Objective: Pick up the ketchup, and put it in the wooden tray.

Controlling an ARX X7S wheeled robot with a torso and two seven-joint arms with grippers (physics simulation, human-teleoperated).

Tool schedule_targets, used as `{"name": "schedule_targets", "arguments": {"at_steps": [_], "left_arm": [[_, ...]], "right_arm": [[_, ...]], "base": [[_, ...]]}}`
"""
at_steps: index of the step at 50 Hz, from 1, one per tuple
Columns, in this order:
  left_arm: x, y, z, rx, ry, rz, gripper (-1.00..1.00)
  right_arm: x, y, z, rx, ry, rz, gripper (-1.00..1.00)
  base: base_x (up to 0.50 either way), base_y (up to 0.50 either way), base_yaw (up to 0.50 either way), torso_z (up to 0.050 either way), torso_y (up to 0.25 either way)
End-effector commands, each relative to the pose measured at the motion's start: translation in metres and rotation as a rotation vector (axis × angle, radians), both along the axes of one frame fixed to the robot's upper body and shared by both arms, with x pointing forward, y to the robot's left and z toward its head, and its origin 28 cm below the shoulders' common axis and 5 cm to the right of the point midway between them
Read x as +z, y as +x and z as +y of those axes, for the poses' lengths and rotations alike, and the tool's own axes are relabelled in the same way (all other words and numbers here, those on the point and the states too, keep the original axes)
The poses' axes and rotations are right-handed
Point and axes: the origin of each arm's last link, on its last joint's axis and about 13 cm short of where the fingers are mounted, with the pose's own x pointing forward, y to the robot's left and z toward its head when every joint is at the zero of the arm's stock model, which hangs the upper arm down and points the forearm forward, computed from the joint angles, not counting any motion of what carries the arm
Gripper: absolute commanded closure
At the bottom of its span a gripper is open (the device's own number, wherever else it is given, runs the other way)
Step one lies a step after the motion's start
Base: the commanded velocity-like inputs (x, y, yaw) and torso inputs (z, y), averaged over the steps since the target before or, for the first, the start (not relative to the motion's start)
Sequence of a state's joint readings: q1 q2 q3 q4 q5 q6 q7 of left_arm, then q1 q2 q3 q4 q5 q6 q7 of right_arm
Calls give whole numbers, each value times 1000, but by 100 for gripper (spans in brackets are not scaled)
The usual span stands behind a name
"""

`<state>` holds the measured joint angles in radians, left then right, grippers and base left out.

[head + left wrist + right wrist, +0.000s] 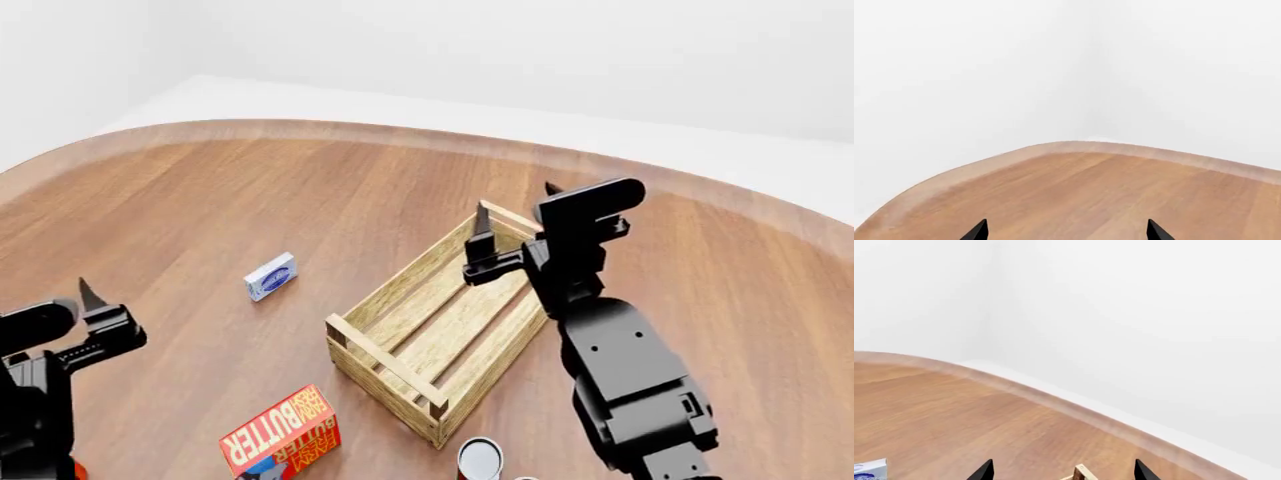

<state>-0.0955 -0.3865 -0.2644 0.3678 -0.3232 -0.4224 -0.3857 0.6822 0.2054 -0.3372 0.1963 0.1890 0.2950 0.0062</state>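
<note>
Left arm: low at the near left edge of the head view, forearm black.
Left gripper (88,300): fingers apart, nothing between them.
Right arm: reaches forward, wrist raised.
Right gripper (514,213): fingers spread, nothing between them.

The word "BUTTER" is printed in large white capitals across the red face of the butter box (282,438) lying on the table (200,200) in the head view; a smaller line of lettering below it is too small to be read. A blue oval mark is carried on the small white box (271,276), but its text cannot be made out.
</note>
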Motion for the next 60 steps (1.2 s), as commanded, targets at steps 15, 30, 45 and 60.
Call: {"name": "schedule_targets", "arguments": {"at_steps": [15,30,45,60], "left_arm": [[-26,-29,16,135,-4,66,-100],[-38,-30,20,174,-75,158,-100],[-45,-29,19,165,-115,180,-100],[-50,-28,18,154,-162,209,-100]], "right_arm": [[-9,-2,7,29,-10,16,-100],[-12,-2,9,31,-8,22,-100],[-12,-2,10,35,-11,25,-100],[-13,-2,12,39,-14,31,-100]], "base": [[0,0,0,0,0],[0,0,0,0,0],[0,0,0,0,0],[0,0,0,0,0]]}}
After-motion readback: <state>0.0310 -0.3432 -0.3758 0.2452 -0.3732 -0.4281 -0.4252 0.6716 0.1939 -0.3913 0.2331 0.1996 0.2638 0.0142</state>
